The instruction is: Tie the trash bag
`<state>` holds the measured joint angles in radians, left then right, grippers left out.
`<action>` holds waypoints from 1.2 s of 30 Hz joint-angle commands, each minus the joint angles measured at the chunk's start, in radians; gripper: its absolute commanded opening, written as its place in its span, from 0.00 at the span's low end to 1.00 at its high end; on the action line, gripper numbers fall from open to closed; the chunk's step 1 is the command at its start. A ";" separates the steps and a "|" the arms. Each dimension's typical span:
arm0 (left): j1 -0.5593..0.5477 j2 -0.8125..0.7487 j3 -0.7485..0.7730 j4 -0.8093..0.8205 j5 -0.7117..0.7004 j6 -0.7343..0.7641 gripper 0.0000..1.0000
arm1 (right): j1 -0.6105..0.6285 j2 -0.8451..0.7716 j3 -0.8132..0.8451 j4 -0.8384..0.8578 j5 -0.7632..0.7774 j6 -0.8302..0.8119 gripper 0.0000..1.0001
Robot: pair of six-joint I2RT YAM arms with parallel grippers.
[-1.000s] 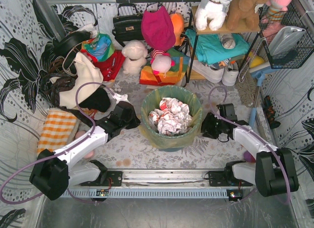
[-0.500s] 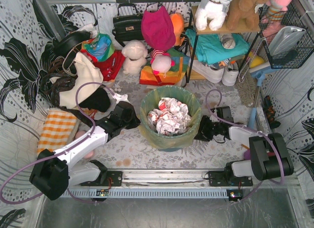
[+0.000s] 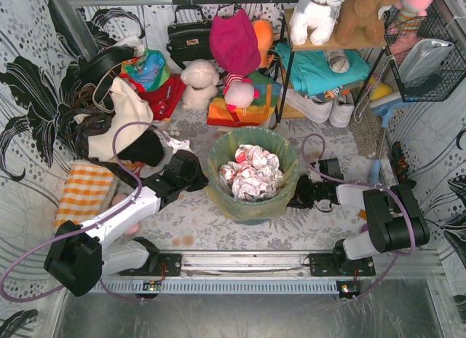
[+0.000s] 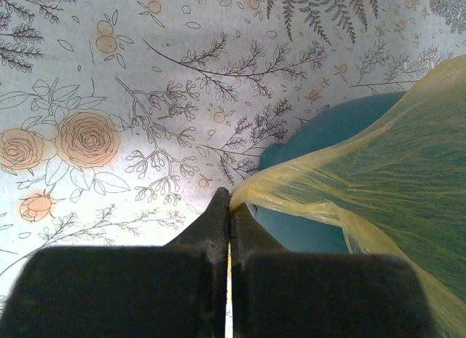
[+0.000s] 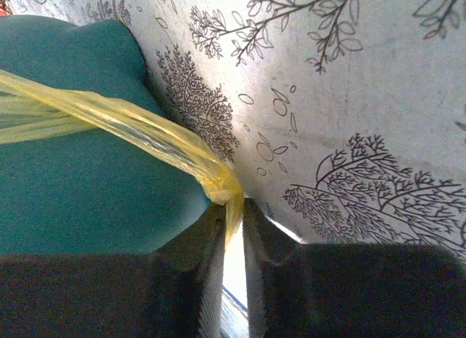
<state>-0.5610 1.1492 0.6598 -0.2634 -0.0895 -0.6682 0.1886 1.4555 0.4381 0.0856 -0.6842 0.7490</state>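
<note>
Left hand [image 4: 230,207] is pressed together, its 2 fingers [image 4: 211,229] meeting with only a hairline slit between them. A pulled-out corner of the trash bag [image 4: 378,156] runs right up to the tips and looks caught there. From above I see that hand [image 3: 198,179] against the left side of the bag's rim [image 3: 216,154].

Right hand [image 5: 233,220] is nearly closed on a twisted strand of the same bag [image 5: 131,123]. The yellow film bunches into a knot-like wad at the tips and drops into the narrow gap between the 2 fingers [image 5: 207,243]. On the overhead camera this hand [image 3: 298,196] sits low at the right side of the bag, close to the bench [image 3: 196,221].

The trash bag stands near the middle of the bench, lining a teal bin [image 4: 320,134], with its mouth open upward and its rim folded over the bin's edge. Crumpled white paper [image 3: 251,170] fills it. Through the right wrist camera the strand stretches taut across the bin's wall [image 5: 80,192].

Behind the bag I can see a white plush toy [image 3: 198,83] and a black handbag [image 3: 189,38]. An orange checked cloth [image 3: 86,192] lies on the left.
</note>
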 commanded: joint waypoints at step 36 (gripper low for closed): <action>0.004 -0.345 0.438 -0.404 -0.021 0.019 0.00 | 0.002 -0.767 0.394 -0.337 0.368 0.053 0.00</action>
<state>-0.5610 0.8066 1.0103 -0.6491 -0.1188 -0.6922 0.1886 0.7010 0.7673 -0.3027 -0.2760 0.7902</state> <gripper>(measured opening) 0.010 0.003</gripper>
